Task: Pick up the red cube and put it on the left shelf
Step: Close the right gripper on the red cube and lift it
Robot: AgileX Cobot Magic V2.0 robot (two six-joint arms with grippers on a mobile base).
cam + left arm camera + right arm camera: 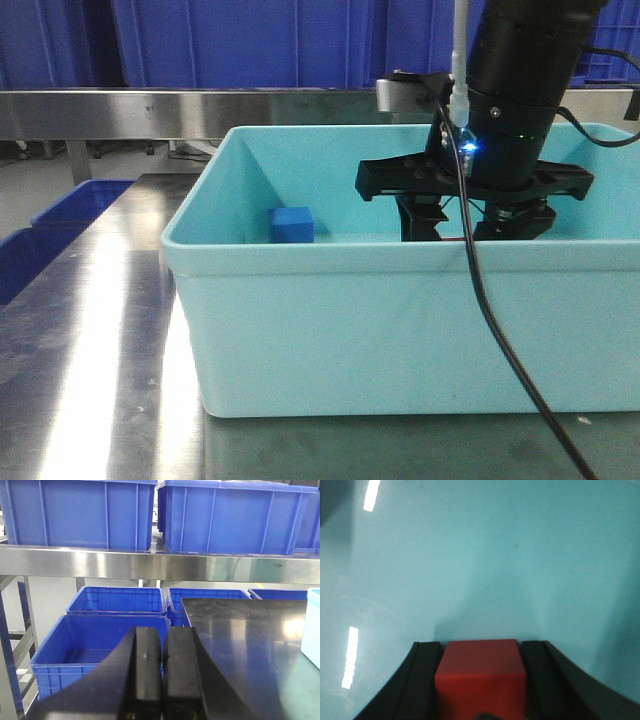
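My right pincer (475, 222) hung low inside a pale turquoise tub (300, 330). Its two black fingers (426, 675) were pressed against opposite flat sides of the red cube (481, 672), and no gap showed on either side, so I judged the pincer closed on the cube. I could not tell whether the cube rested on the tub floor or sat just clear of it. A small blue cube (292, 225) sat apart, off to the left of that pincer. The red cube looked rigid, light and smooth-faced, probably a little slippery, so a square, centred grip across two parallel faces seemed the safest hold. My left pincer (162, 675) was closed on nothing and pointed toward the left shelf (150, 565), whose steel rail carried deep-blue crates (80, 515) ahead of and above that pincer.
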